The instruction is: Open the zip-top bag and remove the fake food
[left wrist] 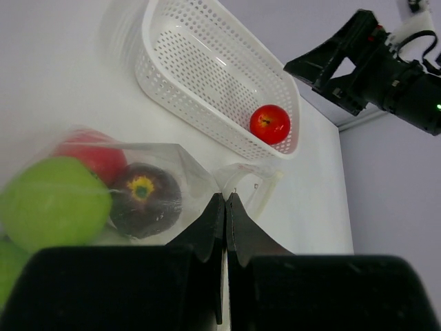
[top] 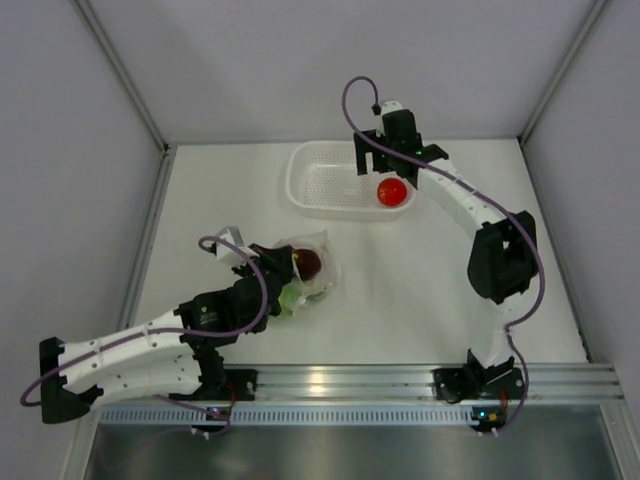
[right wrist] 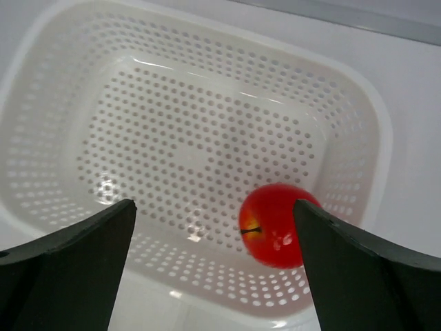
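Note:
The clear zip-top bag point(top: 318, 262) hangs above the white table to the left of centre. My left gripper point(left wrist: 225, 200) is shut on the bag's point(left wrist: 172, 162) edge, its jaws pressed together. Fake food shows through the plastic: a green ball point(left wrist: 55, 203), a dark maroon ball point(left wrist: 145, 198) and a red piece point(left wrist: 96, 155). A red apple point(top: 391, 191) is in the right end of the white basket point(top: 320, 185), free of any finger. My right gripper point(right wrist: 213, 207) hangs open above the basket, the apple point(right wrist: 275, 224) below it, beside the right finger.
The white perforated basket point(left wrist: 179, 96) stands at the back centre, holding only the apple point(left wrist: 269, 124). Grey walls close the table on the left, back and right. A metal rail with both arm bases runs along the near edge.

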Tool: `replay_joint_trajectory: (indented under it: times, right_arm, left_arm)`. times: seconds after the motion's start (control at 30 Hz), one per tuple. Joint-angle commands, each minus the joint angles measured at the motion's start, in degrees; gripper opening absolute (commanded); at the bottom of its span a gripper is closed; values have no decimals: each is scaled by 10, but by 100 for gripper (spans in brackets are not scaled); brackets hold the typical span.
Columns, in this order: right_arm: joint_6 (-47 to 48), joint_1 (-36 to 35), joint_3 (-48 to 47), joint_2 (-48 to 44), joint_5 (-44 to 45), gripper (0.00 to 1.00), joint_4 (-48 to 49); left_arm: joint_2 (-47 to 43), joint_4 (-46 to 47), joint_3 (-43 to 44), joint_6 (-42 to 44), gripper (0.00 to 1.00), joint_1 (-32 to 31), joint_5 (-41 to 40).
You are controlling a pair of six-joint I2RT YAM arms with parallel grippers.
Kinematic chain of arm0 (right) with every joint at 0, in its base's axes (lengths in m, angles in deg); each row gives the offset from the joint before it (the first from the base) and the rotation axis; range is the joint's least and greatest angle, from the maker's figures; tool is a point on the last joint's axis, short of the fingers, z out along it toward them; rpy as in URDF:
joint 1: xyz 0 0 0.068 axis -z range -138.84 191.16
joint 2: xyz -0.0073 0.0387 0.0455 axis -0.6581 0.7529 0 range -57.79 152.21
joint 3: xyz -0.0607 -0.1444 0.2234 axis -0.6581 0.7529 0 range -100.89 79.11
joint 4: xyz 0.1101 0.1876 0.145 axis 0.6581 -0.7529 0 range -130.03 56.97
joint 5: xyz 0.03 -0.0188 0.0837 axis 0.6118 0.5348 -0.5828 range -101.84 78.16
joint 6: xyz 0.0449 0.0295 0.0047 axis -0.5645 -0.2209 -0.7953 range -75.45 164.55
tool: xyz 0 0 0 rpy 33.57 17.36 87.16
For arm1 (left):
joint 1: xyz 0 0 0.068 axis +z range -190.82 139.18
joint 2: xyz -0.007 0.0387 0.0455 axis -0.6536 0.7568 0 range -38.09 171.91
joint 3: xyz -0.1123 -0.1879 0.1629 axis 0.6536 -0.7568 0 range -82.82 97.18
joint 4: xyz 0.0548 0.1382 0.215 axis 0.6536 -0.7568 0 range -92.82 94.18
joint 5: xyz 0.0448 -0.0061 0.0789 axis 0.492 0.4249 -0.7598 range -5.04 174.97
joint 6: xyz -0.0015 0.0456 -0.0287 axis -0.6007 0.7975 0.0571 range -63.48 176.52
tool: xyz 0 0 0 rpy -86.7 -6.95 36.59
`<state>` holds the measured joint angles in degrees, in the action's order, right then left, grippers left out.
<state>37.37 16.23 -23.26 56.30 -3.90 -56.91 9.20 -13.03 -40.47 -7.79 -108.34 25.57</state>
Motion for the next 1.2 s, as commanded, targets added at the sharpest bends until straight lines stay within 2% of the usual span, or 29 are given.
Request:
replay_joint_trajectory:
  times: [0.0,0.03,0.13,0.23,0.37,0.5,0.57,0.7,0.87,1.0,1.07,1.17]
  right_arm:
    - [-24,5,62,-130,-134,96,43]
    - [-41,6,87,-151,-155,86,71]
    - [-149,3,189,-240,-232,69,130]
    - [-178,-35,284,-333,-247,59,174]
    - [-177,-135,388,-437,-220,55,200]
    - [-191,-205,451,-490,-178,52,230]
    - [-187,-251,463,-491,-152,52,231]
    - [-185,-292,458,-455,-102,53,227]
    - [-196,-341,424,-383,29,56,230]
    - [-209,-366,403,-329,112,57,234]
    - [-216,-367,402,-302,147,57,268]
    - [-230,-369,418,-280,189,65,315]
  left_arm:
    - [3,10,36,0,0,1,-6]
    - [7,10,44,-1,0,2,-9]
    - [22,10,55,-18,0,1,-19]
    - [32,11,56,-56,0,0,-27]
    - [44,10,56,-105,0,1,-49]
    - [54,11,58,-122,0,1,-58]
    - [60,10,57,-128,0,1,-59]
    - [58,10,49,-138,0,1,-53]
    - [51,11,35,-162,0,1,-43]
    - [49,11,27,-173,0,2,-37]
    - [49,11,27,-174,0,1,-33]
    - [54,11,20,-177,0,1,-24]
